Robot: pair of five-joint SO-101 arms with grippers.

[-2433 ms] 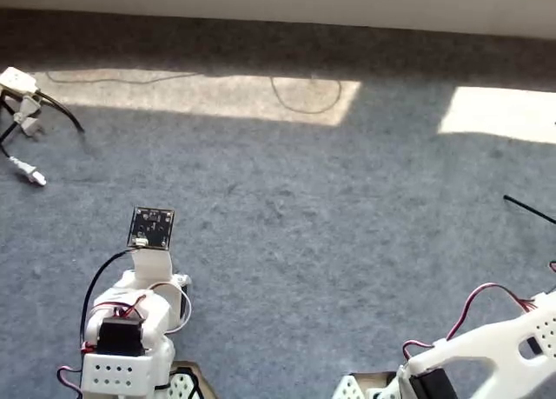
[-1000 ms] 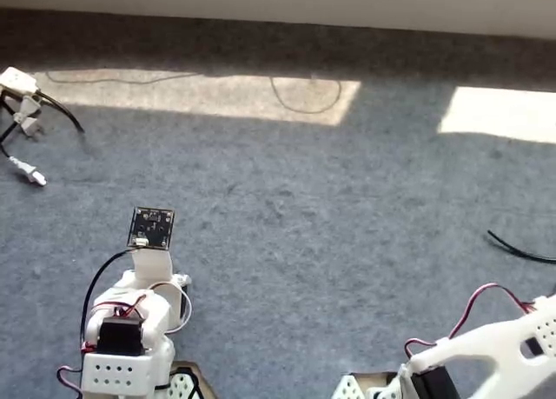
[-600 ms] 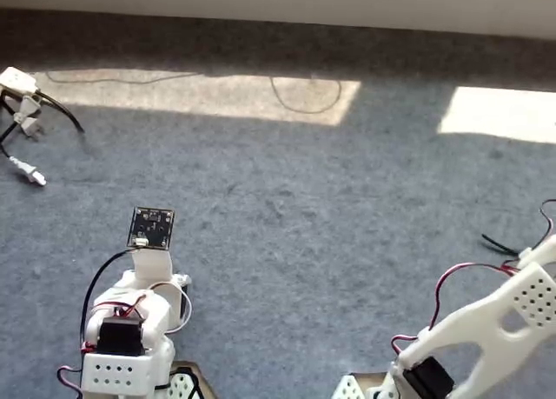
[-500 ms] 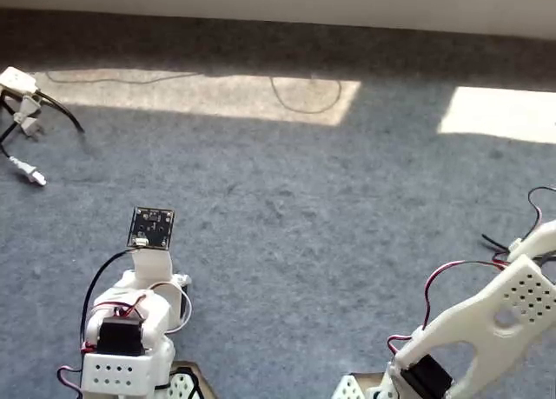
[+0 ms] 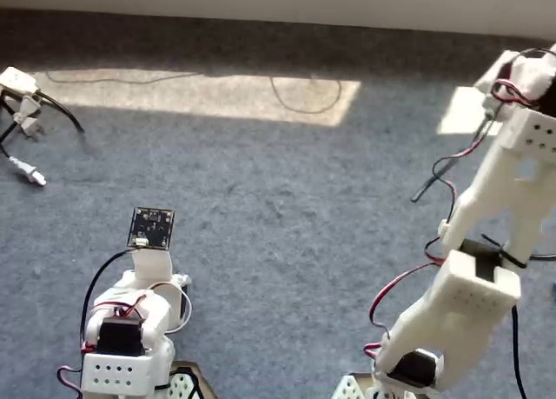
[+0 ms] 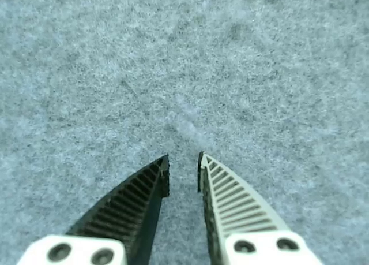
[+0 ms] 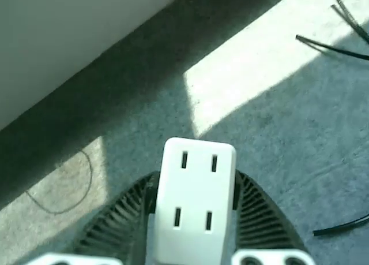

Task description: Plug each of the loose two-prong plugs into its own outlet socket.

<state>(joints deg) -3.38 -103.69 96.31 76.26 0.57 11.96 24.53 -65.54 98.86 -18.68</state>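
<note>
At the upper left of the overhead view, small white plugs [image 5: 28, 174] on black cords lie unplugged on grey carpet [image 5: 278, 208]. The left arm [image 5: 130, 329] sits at the lower left. Its left gripper [image 6: 183, 172] hovers over carpet, jaws almost together, holding nothing. At the right, the right arm [image 5: 486, 242] stretches toward the far wall. The right gripper [image 7: 195, 183] is clamped on a white outlet block [image 7: 195, 161] (2 sockets, 4 slots, facing the camera). The step looks like fetching the outlet. Next it likely needs carrying across to the plugs, well apart from it.
</note>
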